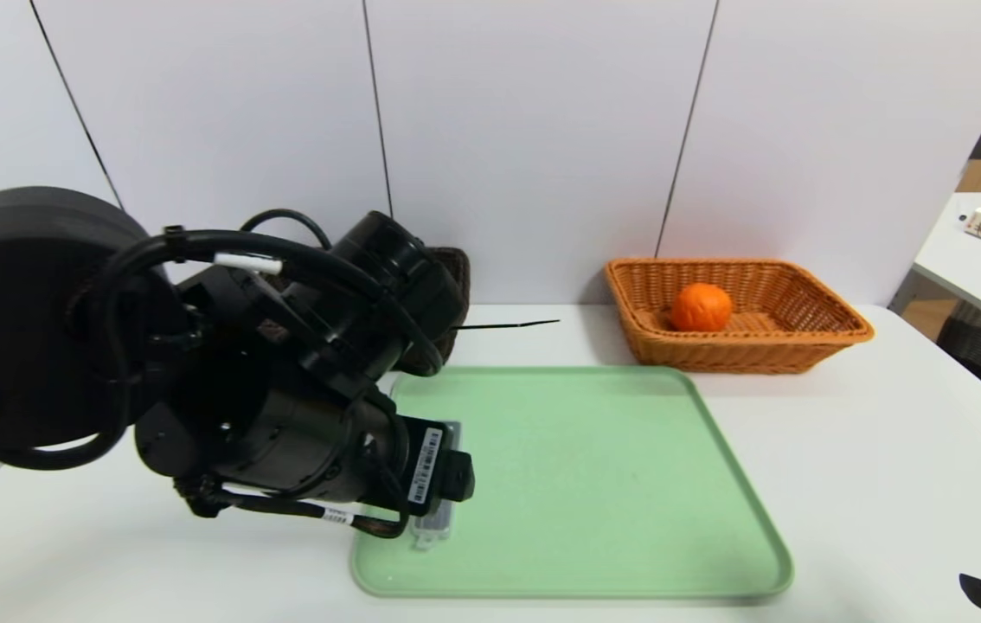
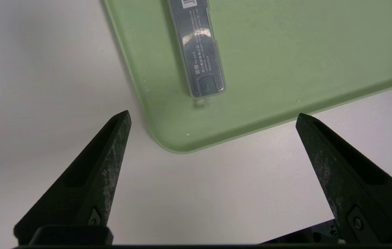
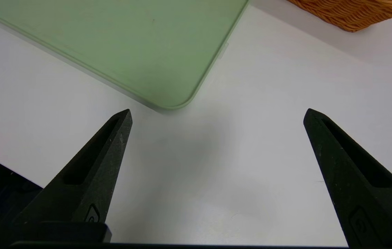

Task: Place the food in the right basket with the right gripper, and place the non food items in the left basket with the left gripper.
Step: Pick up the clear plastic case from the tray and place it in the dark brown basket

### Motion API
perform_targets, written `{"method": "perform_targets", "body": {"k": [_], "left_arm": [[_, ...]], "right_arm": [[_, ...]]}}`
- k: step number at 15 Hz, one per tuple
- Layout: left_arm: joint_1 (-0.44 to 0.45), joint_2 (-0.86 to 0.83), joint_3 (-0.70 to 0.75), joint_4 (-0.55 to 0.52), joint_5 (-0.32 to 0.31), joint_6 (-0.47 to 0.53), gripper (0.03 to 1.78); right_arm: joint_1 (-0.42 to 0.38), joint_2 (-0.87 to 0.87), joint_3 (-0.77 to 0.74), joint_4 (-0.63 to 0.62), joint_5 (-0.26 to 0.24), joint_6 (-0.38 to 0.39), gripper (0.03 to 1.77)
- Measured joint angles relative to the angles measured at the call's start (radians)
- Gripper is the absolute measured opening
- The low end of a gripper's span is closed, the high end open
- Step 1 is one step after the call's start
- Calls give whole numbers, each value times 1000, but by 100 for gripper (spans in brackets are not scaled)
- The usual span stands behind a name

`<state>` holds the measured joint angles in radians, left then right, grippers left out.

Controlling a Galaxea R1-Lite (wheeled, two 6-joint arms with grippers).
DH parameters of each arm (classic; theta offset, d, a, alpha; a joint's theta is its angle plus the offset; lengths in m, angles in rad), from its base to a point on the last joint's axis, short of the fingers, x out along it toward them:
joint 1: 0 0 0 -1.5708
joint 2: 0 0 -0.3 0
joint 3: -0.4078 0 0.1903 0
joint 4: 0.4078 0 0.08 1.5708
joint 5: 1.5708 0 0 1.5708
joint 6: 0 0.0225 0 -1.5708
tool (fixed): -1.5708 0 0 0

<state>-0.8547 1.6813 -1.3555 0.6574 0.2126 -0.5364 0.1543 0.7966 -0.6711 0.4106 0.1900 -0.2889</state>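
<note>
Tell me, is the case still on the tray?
Yes, the case lies flat on the tray, near its corner, with the open left gripper above the table short of it.

The black tapered two-fingered left gripper hangs spread wide at eight o'clock. The black pointed-fingered right gripper sits parked at four o'clock, equally spread.

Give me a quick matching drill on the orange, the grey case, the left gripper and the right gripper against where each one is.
Things:
1. orange
2. grey case
3. left gripper
4. right gripper

Places:
A. open above the bare table, near the tray's front right corner
B. lying on the green tray
C. inside the right basket
D. open near the tray corner by the case

Pairs: 1-C, 2-B, 3-D, 4-A
</note>
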Motion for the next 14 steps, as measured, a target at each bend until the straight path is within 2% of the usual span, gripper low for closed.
{"method": "perform_targets", "body": {"k": [14], "left_arm": [[31,257,-175,-5,-6,-40,169]], "right_arm": [[0,-4,-6,1,2,0,171]]}}
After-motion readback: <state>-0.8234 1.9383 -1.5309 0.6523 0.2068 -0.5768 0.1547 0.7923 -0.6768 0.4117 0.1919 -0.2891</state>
